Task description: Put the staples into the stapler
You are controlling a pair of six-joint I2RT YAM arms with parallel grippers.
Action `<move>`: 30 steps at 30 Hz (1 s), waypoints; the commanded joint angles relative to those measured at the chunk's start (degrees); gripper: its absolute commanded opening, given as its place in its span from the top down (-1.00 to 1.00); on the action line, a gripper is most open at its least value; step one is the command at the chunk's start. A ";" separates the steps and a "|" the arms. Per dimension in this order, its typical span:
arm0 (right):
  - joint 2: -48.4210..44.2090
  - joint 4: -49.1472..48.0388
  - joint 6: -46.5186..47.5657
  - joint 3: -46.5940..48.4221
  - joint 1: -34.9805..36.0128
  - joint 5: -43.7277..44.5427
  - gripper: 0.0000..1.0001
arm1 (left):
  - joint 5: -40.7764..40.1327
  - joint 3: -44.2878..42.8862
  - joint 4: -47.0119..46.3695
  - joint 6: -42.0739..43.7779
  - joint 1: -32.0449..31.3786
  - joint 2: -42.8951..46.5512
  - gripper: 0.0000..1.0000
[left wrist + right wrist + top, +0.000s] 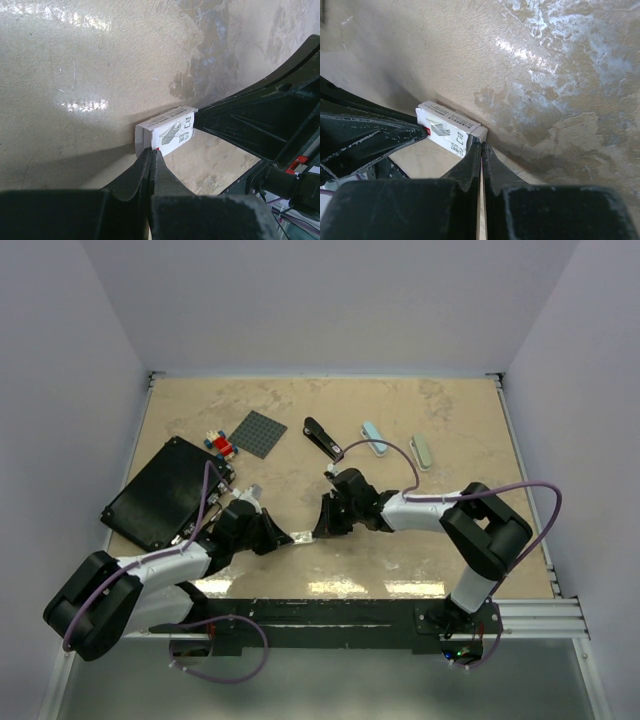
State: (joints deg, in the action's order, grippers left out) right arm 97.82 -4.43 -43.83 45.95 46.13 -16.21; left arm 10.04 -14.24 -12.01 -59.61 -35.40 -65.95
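The little white box lies on the table in the lower middle of the top view. Its long axis runs from left to right in the frame, directly between the two claws. The left claw stands at the left short end of the box and the right claw at the right short end, so both arms are equally near and each one touches its own end. Both claws are closed, with the fingertips pressed together at the box end; whether a thin flap is pinched between them I cannot tell. The staples themselves are not visible, and I judge they are inside this box. For the next move, I think, the claws must pull along this long axis, away from each other, to open the box. A black long object, maybe the stapler, lies well apart, higher in the frame.
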 commanded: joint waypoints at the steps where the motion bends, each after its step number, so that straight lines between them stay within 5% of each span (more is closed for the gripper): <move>1: -2.37 6.95 1.91 4.40 0.54 4.94 1.00 | -1.17 0.53 -1.00 -0.59 -0.20 1.35 1.00; 16: -0.09 23.49 4.37 13.72 3.53 16.03 1.00 | -0.90 0.62 -0.82 -0.68 -0.29 2.23 1.00; 30: 0.70 24.20 4.37 12.23 3.53 16.56 1.00 | -1.87 2.90 0.67 -1.12 -0.29 4.69 1.00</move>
State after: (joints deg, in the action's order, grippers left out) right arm 98.41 19.38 -39.97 57.91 49.71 -0.97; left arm 9.43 -11.99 -11.46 -60.12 -35.40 -62.70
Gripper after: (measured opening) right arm 0.007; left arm 0.012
